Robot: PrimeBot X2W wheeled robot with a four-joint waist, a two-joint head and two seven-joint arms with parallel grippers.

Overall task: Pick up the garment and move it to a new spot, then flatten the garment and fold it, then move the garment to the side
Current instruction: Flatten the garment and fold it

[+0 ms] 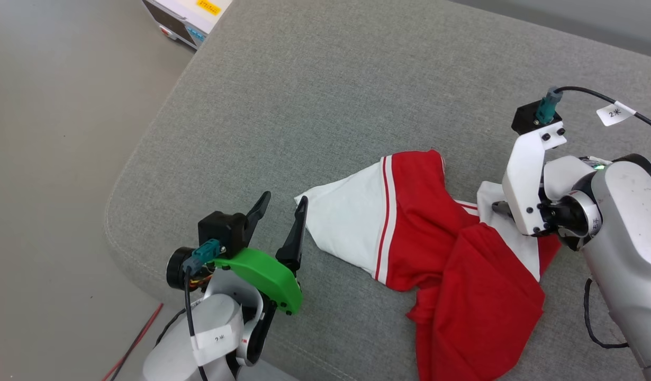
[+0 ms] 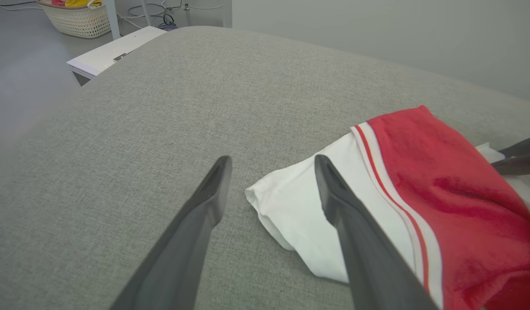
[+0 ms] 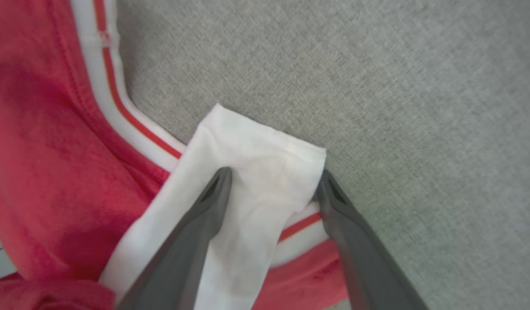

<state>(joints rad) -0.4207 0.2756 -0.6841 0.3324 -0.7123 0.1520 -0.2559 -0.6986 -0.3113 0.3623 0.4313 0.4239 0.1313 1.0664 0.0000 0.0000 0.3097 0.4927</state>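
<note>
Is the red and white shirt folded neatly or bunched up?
Bunched up: the garment lies crumpled on the grey cushion, red fabric twisted over itself, not flat.

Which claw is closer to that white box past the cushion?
Left. The left end effector is open by the cushion's edge, on the box's side; the right end effector is farther, straddling the shirt's white sleeve.

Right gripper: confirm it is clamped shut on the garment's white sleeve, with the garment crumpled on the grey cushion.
Wrong on one point: the right gripper is open, not clamped shut. The right wrist view shows its fingers spread either side of the white sleeve of the garment, which lies crumpled on the grey cushion.
</note>
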